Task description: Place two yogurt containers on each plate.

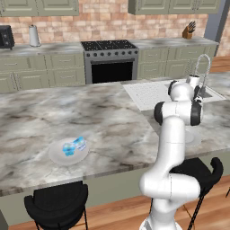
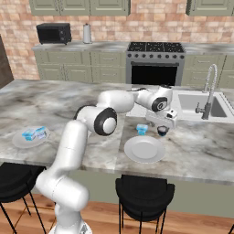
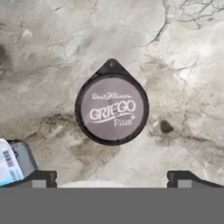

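End effector [image 2: 163, 129] hangs over the marble worktop [image 2: 205, 146], jaws spread wide, gripping nothing. Directly beneath it stands a dark-lidded yogurt tub [image 3: 112, 108]. A light-blue yogurt tub [image 2: 142, 129] sits just beside, at 9 o'clock. Bare plate [image 2: 144, 149] near, at 7 o'clock. Far plate [image 1: 67, 152] carries two blue tubs [image 1: 74, 146].

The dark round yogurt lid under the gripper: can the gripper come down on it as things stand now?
Probably yes. In the hand view the dark-lidded yogurt container sits between the open fingertips on bare marble counter. The gripper hangs just above it. A light-blue tub stands beside it, apart.
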